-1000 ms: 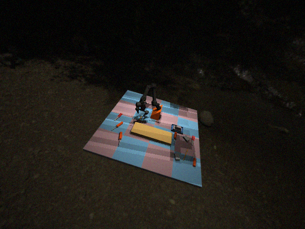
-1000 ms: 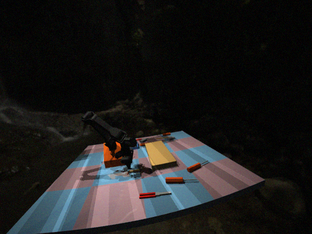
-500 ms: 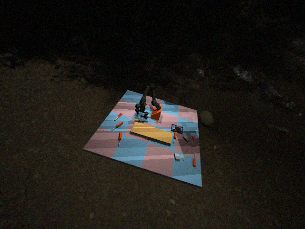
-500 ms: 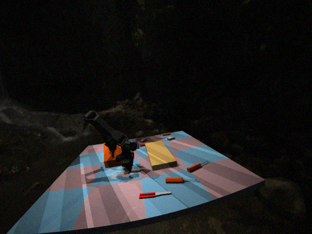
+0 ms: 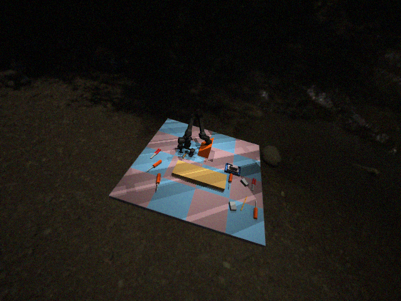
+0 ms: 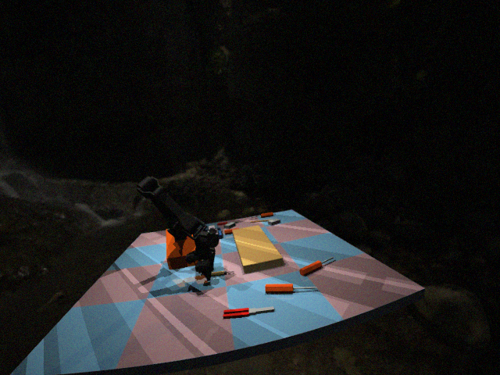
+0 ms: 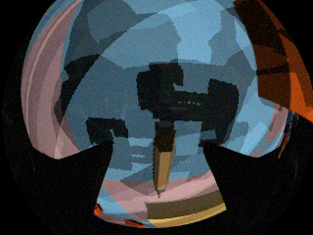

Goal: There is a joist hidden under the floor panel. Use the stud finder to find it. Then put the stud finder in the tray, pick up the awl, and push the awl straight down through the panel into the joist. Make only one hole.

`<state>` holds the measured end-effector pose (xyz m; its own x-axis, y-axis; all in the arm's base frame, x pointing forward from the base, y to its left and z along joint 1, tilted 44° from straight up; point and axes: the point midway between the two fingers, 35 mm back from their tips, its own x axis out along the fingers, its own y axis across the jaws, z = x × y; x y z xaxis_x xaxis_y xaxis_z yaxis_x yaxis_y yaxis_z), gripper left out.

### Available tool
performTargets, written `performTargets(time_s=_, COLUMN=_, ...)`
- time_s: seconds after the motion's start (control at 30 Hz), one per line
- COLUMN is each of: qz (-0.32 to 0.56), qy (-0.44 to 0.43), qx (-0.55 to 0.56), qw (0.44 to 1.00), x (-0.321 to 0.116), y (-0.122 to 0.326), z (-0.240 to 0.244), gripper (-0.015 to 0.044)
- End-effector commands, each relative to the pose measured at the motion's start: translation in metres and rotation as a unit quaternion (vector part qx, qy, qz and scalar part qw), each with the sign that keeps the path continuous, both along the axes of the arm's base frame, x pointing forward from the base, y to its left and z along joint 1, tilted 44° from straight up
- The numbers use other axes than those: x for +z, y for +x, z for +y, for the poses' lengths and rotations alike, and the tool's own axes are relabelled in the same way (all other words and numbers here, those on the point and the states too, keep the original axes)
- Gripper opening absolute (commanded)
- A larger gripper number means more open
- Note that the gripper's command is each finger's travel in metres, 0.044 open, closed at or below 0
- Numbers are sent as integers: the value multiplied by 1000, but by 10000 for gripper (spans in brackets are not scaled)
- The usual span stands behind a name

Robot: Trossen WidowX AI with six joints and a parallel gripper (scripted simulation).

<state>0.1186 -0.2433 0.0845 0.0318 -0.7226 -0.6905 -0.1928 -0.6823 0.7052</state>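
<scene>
My gripper [image 5: 187, 152] [image 6: 205, 275] [image 7: 159, 147] is open and hangs low over the mat beside the orange arm base [image 5: 205, 149] [image 6: 176, 251]. The awl [image 5: 183, 155] [image 6: 218, 273] [image 7: 163, 164], a small tool with a wooden handle, lies flat on the mat between and just below the open fingers; nothing is gripped. The yellow floor panel [image 5: 198, 175] [image 6: 256, 248] [image 7: 184, 213] lies in the middle of the mat. The dark stud finder [image 5: 233, 168] sits in the blue tray [image 5: 226, 166] to the right of the panel.
Several orange-handled screwdrivers lie around, among them one [image 5: 157, 163] [image 6: 280, 287] left of the panel and another [image 5: 255, 212] at the front right. A red-handled tool [image 6: 237, 312] lies near the mat's edge. Small grey blocks [image 5: 232, 205] lie at the right.
</scene>
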Motion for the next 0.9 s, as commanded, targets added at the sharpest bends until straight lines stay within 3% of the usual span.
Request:
performTargets(time_s=0.0, qz=4, qy=5, qx=2, qw=1000, x=-5, y=-1, z=0, gripper=440)
performTargets(time_s=0.03, qz=4, qy=5, qx=2, qw=1000, x=-5, y=-1, z=0, gripper=440)
performTargets(time_s=0.5, qz=4, qy=5, qx=2, qw=1000, x=-5, y=-1, z=0, gripper=72)
performTargets(time_s=0.77, qz=3, qy=5, qx=2, qw=1000, x=-4, y=-1, z=1, gripper=0)
performTargets(time_s=0.87, qz=3, qy=8, qx=2, qw=1000, x=0, y=2, z=5, gripper=0)
